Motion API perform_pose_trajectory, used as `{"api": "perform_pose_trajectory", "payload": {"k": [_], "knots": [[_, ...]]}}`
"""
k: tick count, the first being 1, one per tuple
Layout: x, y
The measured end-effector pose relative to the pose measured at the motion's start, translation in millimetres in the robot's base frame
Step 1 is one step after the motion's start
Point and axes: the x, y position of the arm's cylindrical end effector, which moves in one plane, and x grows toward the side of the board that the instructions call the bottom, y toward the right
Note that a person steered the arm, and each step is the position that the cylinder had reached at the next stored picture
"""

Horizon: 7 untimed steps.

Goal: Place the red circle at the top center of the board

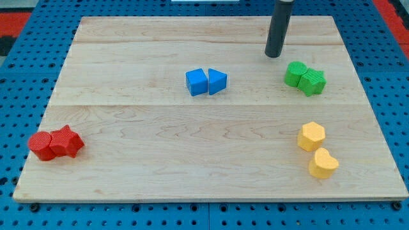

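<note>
Evidently nothing is under way yet: the clawless dark rod's tip [273, 55] rests at the pale wooden board's [160, 172] one o'clock, touching nothing, while the red plastic circle [42, 145] waits at eight o'clock, touching a red star [68, 142], needing a long approach from below-left.

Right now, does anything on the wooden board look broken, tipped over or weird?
Nothing stands out. The small plastic blocks sit flat in four colour pairs; the red circle touches the red star at the view's bottom left. My tip is at the top right, touching nothing.
</note>
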Motion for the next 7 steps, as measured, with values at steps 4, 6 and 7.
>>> {"api": "perform_pose_trajectory", "payload": {"k": [4,6,7], "knots": [[-11,-25],[-42,-100],[-5,-185]]}}
